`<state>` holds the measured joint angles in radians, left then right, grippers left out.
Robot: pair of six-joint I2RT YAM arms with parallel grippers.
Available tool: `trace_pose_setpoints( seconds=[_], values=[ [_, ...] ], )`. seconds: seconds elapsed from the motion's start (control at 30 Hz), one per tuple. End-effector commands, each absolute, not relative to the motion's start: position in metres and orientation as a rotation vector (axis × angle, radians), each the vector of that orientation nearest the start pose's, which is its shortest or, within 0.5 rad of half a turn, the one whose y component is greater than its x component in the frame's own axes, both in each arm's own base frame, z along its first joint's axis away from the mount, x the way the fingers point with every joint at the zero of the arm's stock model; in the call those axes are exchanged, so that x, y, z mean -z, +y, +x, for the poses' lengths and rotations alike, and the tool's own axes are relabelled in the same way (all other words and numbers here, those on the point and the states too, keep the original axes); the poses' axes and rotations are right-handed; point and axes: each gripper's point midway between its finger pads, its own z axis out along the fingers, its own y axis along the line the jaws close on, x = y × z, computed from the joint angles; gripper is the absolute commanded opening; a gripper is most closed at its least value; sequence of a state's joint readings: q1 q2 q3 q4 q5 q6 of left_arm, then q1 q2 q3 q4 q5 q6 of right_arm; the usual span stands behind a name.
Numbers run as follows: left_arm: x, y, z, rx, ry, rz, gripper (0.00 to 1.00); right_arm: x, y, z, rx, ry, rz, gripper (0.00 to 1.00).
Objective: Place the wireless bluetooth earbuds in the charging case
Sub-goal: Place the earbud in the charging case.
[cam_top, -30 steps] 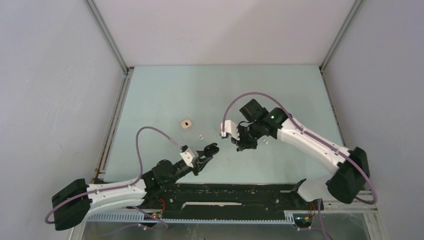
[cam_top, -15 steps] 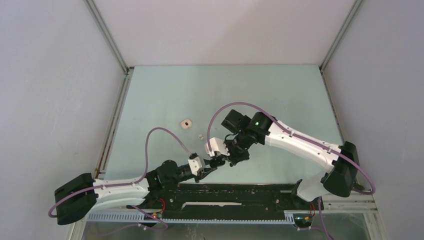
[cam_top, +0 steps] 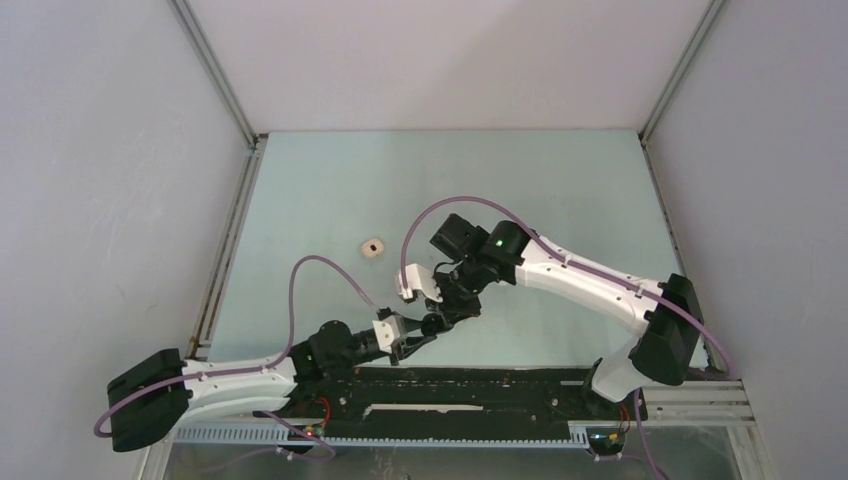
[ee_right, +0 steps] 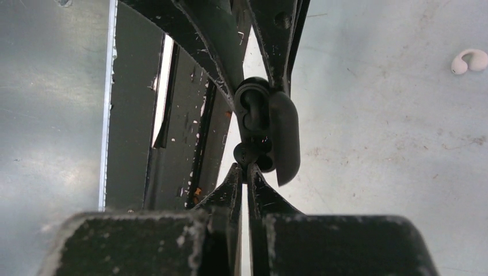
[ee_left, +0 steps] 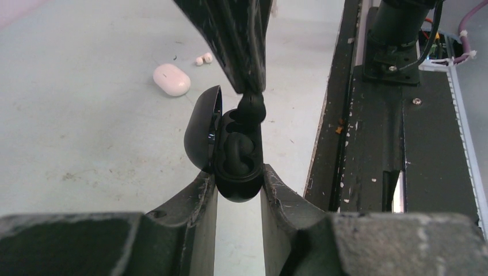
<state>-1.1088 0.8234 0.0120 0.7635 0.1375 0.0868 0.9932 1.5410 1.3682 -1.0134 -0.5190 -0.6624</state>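
Note:
My left gripper is shut on the lower end of a black charging case, held above the table with its lid swung open to the left. One black earbud lies in the lower socket. My right gripper is shut on a second black earbud and holds it at the case's upper socket. In the top view both grippers meet just ahead of the black base rail. The right wrist view shows the case and its lid directly past my fingertips.
A pale pill-shaped case and one tiny white earbud lie on the table beyond the held case. Another white earbud lies at the right. A cream case sits mid-table. The black base rail runs along the near edge.
The right arm has swung left and toward the near edge, bringing its black earbud to the case. The left arm drew back slightly and is still moving.

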Motion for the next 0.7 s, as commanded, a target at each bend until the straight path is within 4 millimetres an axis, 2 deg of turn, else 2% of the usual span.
trace_pose_setpoints(
  seconds=[0.0, 0.67],
  values=[
    [-0.1238, -0.2751, 0.1080, 0.918, 1.269, 1.039, 0.00, -0.1747, 0.3257, 0.1238, -0.864, 1.697, -2.080, 0.00],
    [-0.1289, -0.2745, 0.1036, 0.941, 1.238, 1.039, 0.00, -0.1653, 0.3262, 0.1316, -0.806, 1.734, -2.084, 0.00]
  ],
)
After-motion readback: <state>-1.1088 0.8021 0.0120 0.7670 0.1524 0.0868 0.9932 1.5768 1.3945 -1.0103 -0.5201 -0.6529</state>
